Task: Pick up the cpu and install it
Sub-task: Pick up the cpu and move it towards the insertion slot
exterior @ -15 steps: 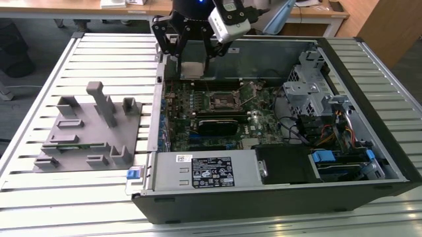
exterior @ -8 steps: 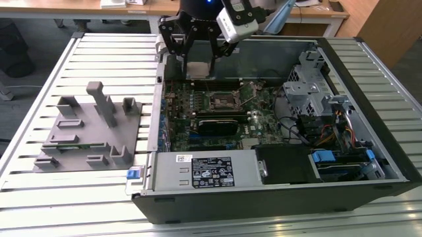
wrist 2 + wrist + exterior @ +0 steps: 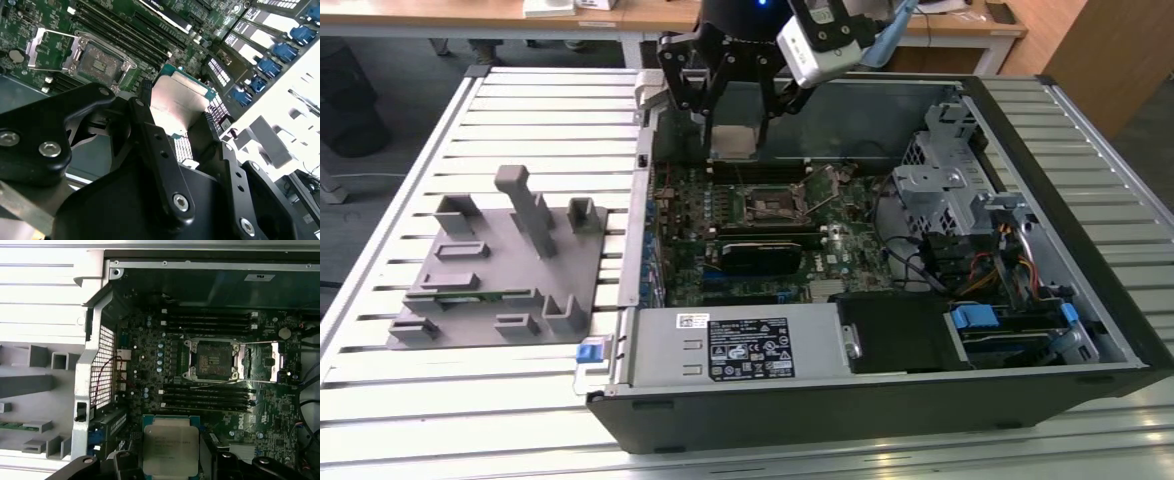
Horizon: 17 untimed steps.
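My gripper (image 3: pixel 730 128) hangs over the far side of the open computer case (image 3: pixel 881 400), shut on the cpu (image 3: pixel 732 143), a flat square chip with a silvery top. In the second wrist view the black fingers (image 3: pixel 145 116) clamp two opposite edges of the cpu (image 3: pixel 181 102). The first wrist view looks down on the cpu (image 3: pixel 169 450) above the motherboard (image 3: pixel 150 365). The bare socket (image 3: pixel 214 360) sits apart from the chip with its metal lid (image 3: pixel 274 361) swung open. In the exterior view the socket (image 3: pixel 767 207) lies nearer the camera than the held cpu.
A grey fixture plate (image 3: pixel 500 275) with upright blocks lies on the slatted table (image 3: pixel 400 400) at the exterior view's left, holding a green memory stick (image 3: pixel 458 295). Inside the case are a power supply (image 3: pixel 734 345), a metal drive cage (image 3: pixel 954 190) and loose cables (image 3: pixel 987 270).
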Tool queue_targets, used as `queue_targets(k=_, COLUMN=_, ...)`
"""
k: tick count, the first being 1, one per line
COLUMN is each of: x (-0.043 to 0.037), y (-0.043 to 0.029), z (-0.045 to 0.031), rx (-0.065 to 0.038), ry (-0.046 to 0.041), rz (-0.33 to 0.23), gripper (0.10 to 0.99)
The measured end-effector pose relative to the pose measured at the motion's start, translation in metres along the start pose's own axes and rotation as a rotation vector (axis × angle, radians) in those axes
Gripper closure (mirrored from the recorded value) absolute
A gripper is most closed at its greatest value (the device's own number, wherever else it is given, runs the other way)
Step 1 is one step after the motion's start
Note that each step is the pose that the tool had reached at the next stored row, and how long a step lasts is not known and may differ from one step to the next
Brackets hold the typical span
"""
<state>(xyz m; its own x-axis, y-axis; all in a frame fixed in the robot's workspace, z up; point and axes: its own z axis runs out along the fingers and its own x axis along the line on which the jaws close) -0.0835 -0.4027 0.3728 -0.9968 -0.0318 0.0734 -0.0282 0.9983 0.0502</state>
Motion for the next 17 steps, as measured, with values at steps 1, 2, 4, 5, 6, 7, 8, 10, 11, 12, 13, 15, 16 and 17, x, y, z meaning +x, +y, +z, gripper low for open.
queue_targets(k=1, x=-0.0001, y=0.0005, z=0.0001, rx=0.0, ry=0.0, rz=0.0, gripper=0.545)
queue_targets(k=2, x=-0.0002, y=0.002, z=0.0001, rx=0.0, ry=0.0, rz=0.0, gripper=0.545)
queue_targets(k=4, x=-0.0003, y=0.0066, z=0.0003, rx=0.0, ry=-0.0014, rz=0.0, gripper=0.545)
queue_targets(k=5, x=-0.0003, y=0.0087, z=0.0004, rx=0.0, ry=-0.0028, rz=0.0, gripper=0.545)
queue_targets(k=6, x=-0.0004, y=0.0105, z=0.0005, rx=-0.003, ry=-0.0038, rz=0.0, gripper=0.545)
queue_targets(k=7, x=-0.0005, y=0.0122, z=0.0006, rx=-0.007, ry=-0.0054, rz=-0.001, gripper=0.545)
queue_targets(k=8, x=-0.0005, y=0.0135, z=0.0006, rx=-0.011, ry=-0.0082, rz=-0.001, gripper=0.545)
queue_targets(k=10, x=-0.0005, y=0.014, z=0.0007, rx=-0.02, ry=-0.022, rz=-0.003, gripper=0.545)
queue_targets(k=11, x=-0.0005, y=0.014, z=0.0009, rx=-0.023, ry=-0.0313, rz=-0.003, gripper=0.545)
queue_targets(k=12, x=-0.0005, y=0.0141, z=0.0008, rx=-0.025, ry=-0.0417, rz=-0.004, gripper=0.545)
queue_targets(k=13, x=-0.0005, y=0.0141, z=0.0009, rx=-0.026, ry=-0.0517, rz=-0.005, gripper=0.545)
queue_targets(k=15, x=-0.0006, y=0.0143, z=0.0011, rx=-0.027, ry=-0.0663, rz=-0.006, gripper=0.545)
queue_targets(k=16, x=-0.0007, y=0.0144, z=0.0014, rx=-0.027, ry=-0.0694, rz=-0.006, gripper=0.545)
queue_targets(k=17, x=-0.001, y=0.0144, z=0.0016, rx=-0.027, ry=-0.0701, rz=-0.006, gripper=0.545)
